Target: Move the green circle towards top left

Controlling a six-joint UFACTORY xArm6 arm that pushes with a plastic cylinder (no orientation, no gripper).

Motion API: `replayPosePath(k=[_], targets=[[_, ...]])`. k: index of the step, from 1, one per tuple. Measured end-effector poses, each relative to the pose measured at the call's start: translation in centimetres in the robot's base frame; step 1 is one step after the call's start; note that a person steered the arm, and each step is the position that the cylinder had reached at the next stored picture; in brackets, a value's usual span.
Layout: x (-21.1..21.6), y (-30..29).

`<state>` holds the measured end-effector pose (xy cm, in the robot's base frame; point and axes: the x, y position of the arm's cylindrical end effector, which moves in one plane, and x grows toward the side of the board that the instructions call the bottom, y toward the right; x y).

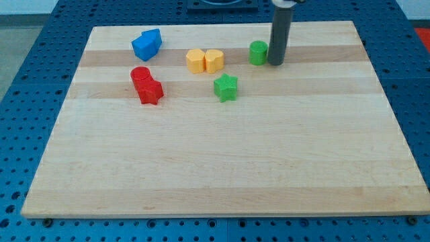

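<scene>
The green circle (258, 52) stands near the view's top, right of centre, on the wooden board (222, 168). My tip (276, 63) is at the lower end of the dark rod, right beside the green circle on its right, touching or nearly touching it. A green star-shaped block (226, 87) lies below and left of the circle.
Two yellow blocks (205, 60) sit side by side left of the green circle. Two blue blocks (146, 44) lie at the top left. A red circle (140, 75) and a red block (150, 91) lie below them. A blue perforated table surrounds the board.
</scene>
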<state>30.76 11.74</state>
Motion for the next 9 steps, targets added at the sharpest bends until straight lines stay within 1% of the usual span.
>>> replayPosePath(k=[1,2,4,5,6,7,8,9], targets=[[-1.0,-2.2],[-0.7,-7.1],[-0.1,-9.1],[-2.3,-10.8],[-4.3,-14.7],[-4.3,-19.5],[-3.6,-20.0],[-2.0,-21.5]])
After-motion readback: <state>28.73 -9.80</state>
